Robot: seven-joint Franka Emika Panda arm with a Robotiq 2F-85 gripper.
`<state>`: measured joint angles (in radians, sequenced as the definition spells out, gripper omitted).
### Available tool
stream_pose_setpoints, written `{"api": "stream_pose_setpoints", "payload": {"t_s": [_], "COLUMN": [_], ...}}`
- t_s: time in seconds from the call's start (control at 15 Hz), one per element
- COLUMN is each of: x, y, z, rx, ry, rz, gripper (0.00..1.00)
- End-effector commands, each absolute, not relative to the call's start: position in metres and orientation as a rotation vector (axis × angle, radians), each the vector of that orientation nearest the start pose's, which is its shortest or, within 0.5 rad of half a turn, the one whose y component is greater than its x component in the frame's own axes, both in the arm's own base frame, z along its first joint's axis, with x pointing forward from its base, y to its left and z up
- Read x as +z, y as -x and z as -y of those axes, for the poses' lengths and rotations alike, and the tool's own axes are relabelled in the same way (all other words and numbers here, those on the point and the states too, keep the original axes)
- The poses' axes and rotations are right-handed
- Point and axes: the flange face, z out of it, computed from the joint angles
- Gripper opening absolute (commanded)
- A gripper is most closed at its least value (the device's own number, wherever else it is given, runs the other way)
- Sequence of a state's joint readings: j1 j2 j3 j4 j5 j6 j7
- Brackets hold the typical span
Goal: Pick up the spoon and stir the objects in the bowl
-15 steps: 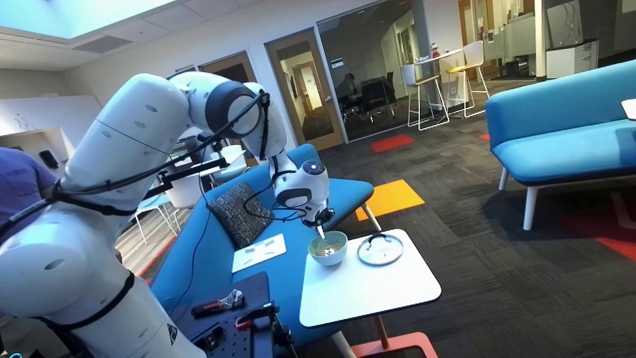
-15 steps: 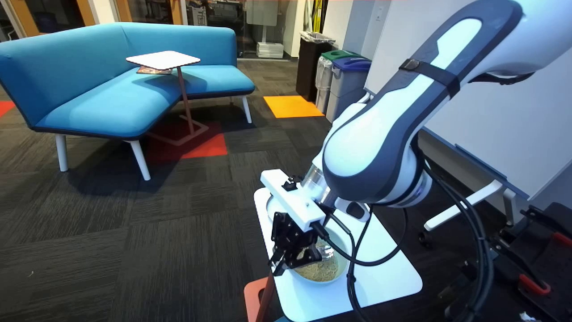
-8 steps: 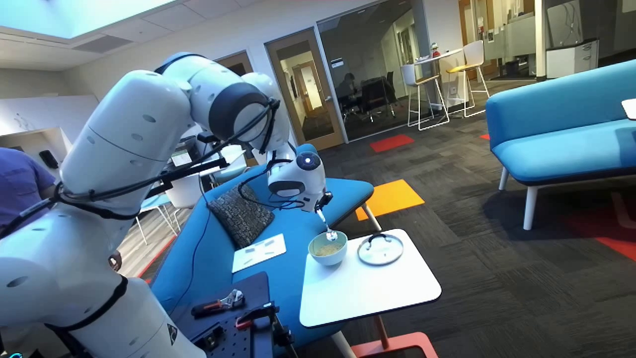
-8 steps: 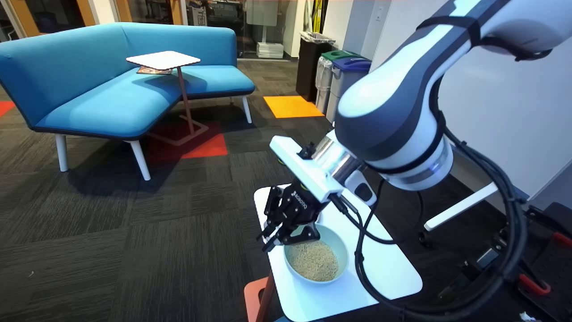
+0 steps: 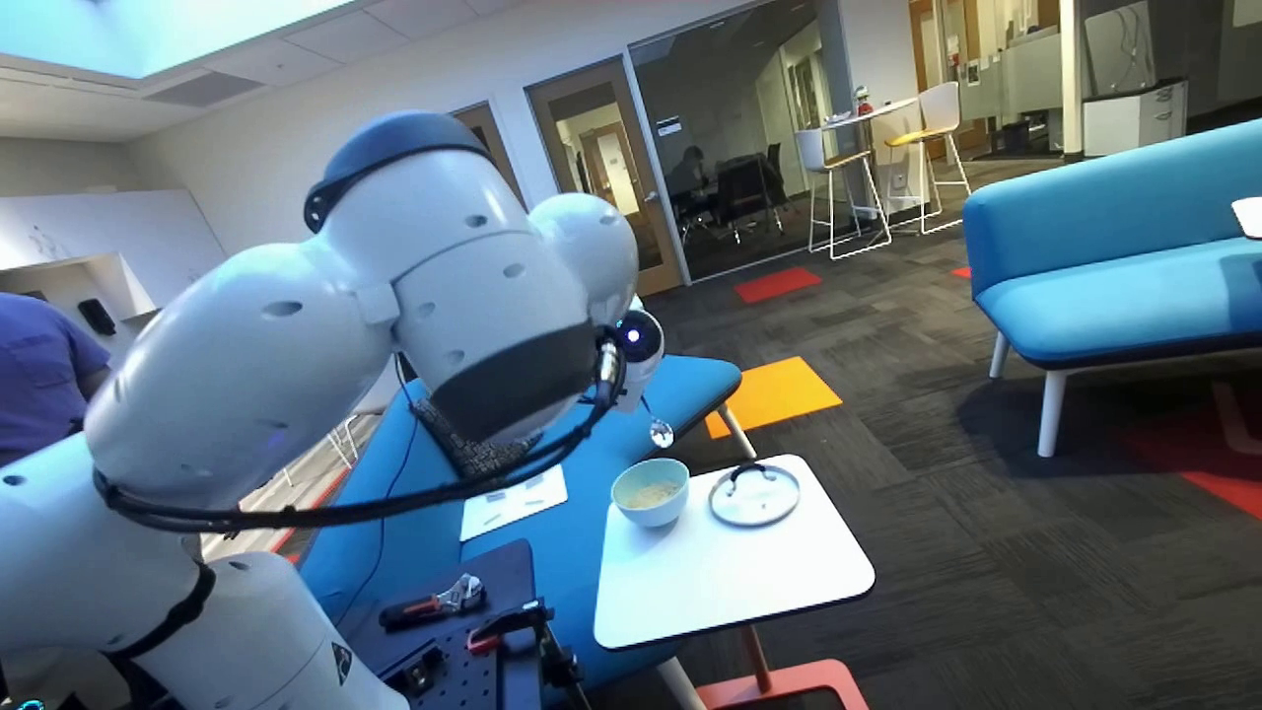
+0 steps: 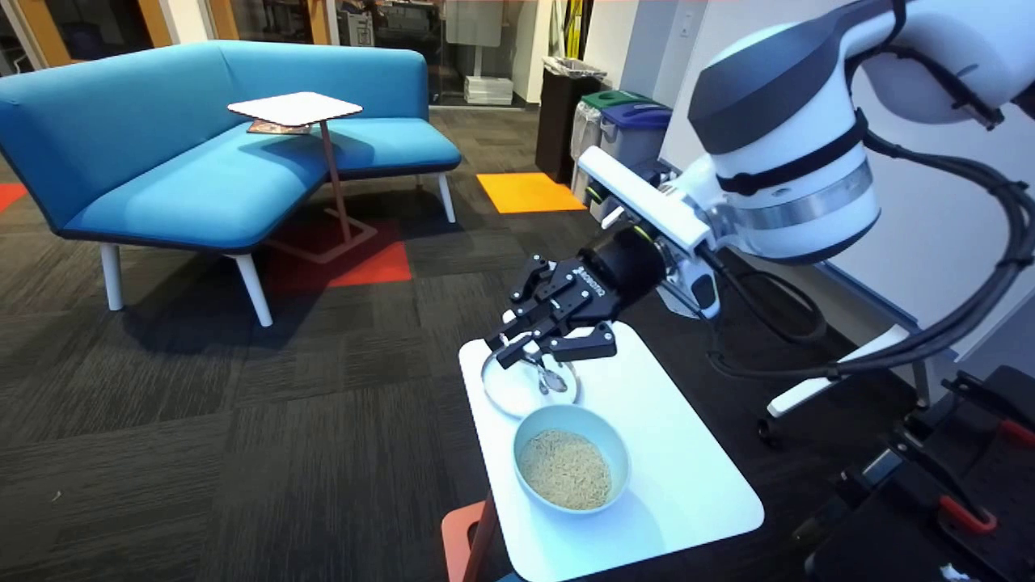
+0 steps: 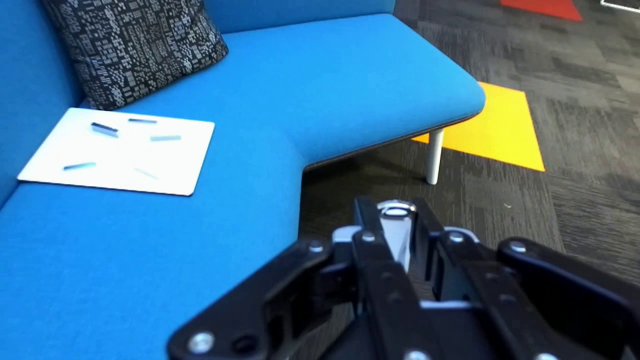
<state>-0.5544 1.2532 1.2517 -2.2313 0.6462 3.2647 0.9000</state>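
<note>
My gripper point(image 6: 498, 351) is shut on the spoon point(image 6: 553, 381) and holds it up in the air. In the wrist view the spoon's handle end point(image 7: 397, 235) sits between the two fingertips of the gripper point(image 7: 396, 212). The spoon's shiny round end point(image 5: 662, 434) hangs down, above and beyond the bowl and clear of it. The pale bluish-green bowl point(image 5: 651, 513) stands on the small white table. It also shows in an exterior view point(image 6: 611, 453), with tan grains point(image 6: 566, 473) inside. In an exterior view the arm hides the gripper itself.
A round glass lid with a dark handle point(image 5: 754, 498) lies on the white table point(image 5: 730, 582) beside the bowl. A blue sofa point(image 7: 240, 225) with a white board point(image 7: 130, 150) and a dark cushion point(image 7: 135, 45) stands behind. A wrench point(image 5: 434, 603) lies on the robot's stand.
The spoon was dipped in the grains, then rose to the rim, and is now out of the bowl. My gripper has moved up and away from the bowl, still holding it. The bowl stayed put.
</note>
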Motion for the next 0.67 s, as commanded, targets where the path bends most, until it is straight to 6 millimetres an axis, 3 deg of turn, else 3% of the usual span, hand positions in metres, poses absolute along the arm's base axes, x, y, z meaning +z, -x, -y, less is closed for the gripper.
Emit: {"api": "stream_pose_setpoints", "payload": {"t_s": [0.0,0.27,0.6], "x": [0.13,0.09,0.062], "y": [-0.427,-0.41,-0.4], "z": [-0.303,-0.304,-0.313], "rx": [0.907,0.929,0.886], "ry": [1.562,1.634,1.709], "rz": [-1.446,-1.364,-1.271], "gripper": [0.05,0.05,0.05]}}
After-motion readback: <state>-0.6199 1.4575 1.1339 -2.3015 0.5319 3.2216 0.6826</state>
